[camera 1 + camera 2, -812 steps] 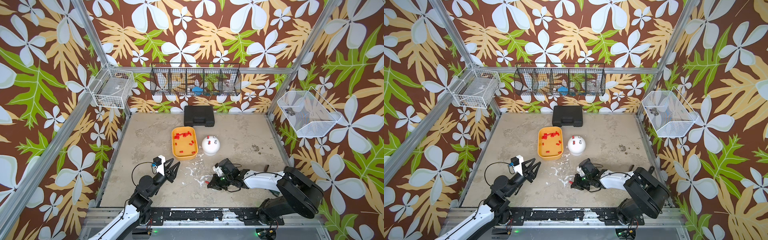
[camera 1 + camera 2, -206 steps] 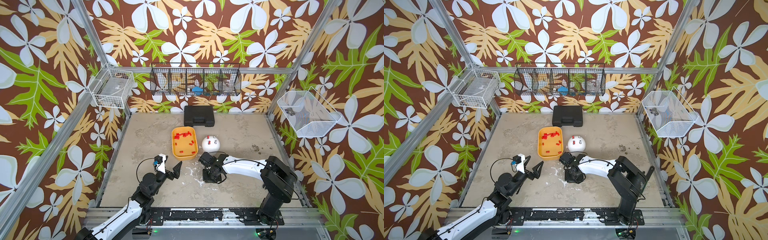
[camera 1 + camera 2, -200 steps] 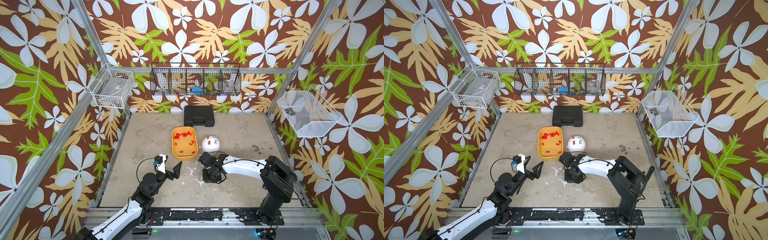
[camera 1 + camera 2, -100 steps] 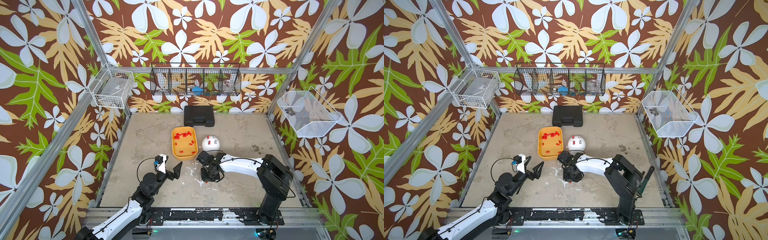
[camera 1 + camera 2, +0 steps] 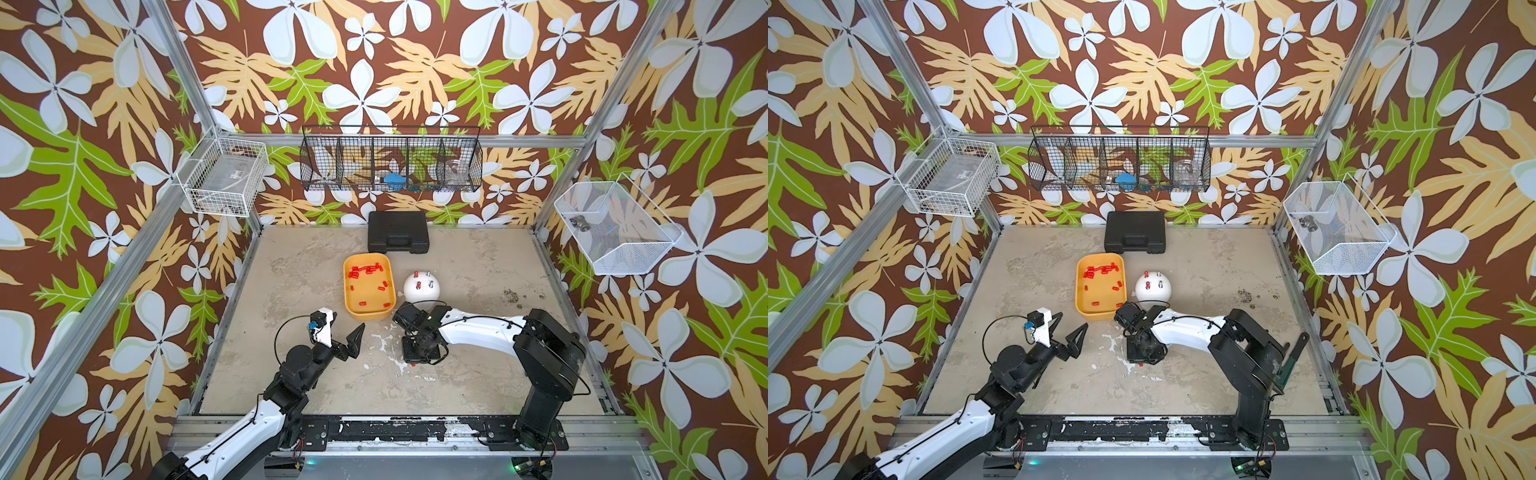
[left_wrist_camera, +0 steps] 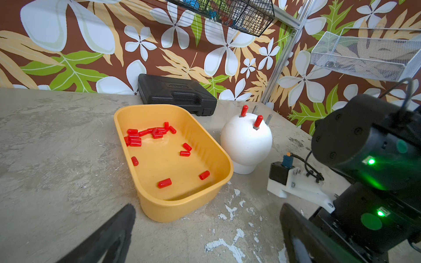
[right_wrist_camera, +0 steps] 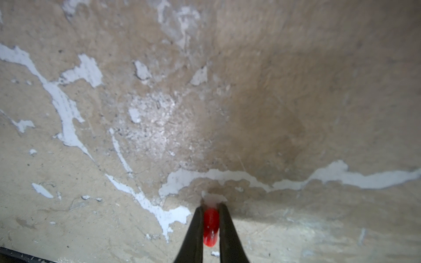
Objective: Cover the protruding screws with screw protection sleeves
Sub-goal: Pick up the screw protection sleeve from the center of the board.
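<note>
A white dome (image 5: 421, 286) stands right of a yellow tray (image 5: 368, 315) that holds several loose red screw protection sleeves (image 6: 134, 139). On the dome, two protruding screws wear red sleeves (image 6: 244, 110) and two stand as bare protruding screws (image 6: 268, 118). My right gripper (image 7: 210, 206) points down at the table in front of the dome and is shut on one red sleeve (image 7: 210, 224), seen in a top view as a red speck (image 5: 413, 364). My left gripper (image 5: 1071, 322) hovers open near the tray's front left corner, with nothing between its fingers (image 6: 123, 218).
A black case (image 5: 398, 232) lies against the back wall behind the tray. Wire baskets hang on the left wall (image 5: 224, 180), the back wall (image 5: 390, 166) and the right wall (image 5: 615, 232). White paint chips (image 5: 388, 338) mark the table between the arms.
The right gripper has closed its jaws onto the red sleeve at the table and shifted slightly toward the back. The left arm has shifted a little and opened its gripper wider.
</note>
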